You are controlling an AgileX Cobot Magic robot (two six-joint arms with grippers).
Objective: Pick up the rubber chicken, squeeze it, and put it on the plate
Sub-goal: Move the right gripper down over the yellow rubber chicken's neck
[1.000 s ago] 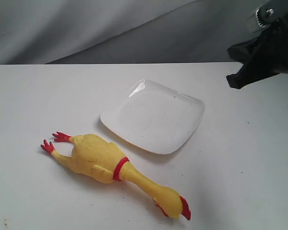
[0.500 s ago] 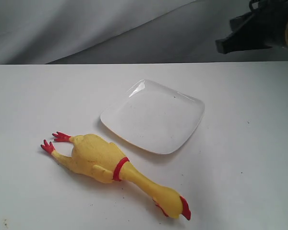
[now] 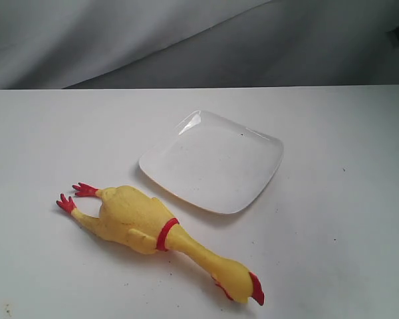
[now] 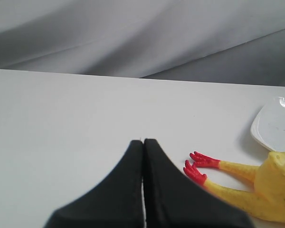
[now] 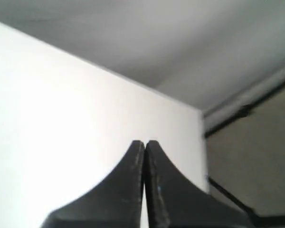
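The rubber chicken (image 3: 156, 229) lies flat on the white surface (image 3: 332, 232) just beside the plate (image 3: 213, 163), not on it. The left hand (image 4: 143, 142) is pinched closed and empty, with the chicken's red feet between it and the plate. The right hand (image 5: 145, 142) is likewise closed on nothing.

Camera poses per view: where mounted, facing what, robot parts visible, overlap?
Exterior: above the table, looking down at chicken and plate; only a dark sliver at the top-right edge.
Left wrist: behind the shut left gripper, facing across the table; chicken feet, plate corner visible.
Right wrist: behind the shut right gripper, facing table edge and backdrop.
Shared: exterior and left wrist both see chicken and plate.
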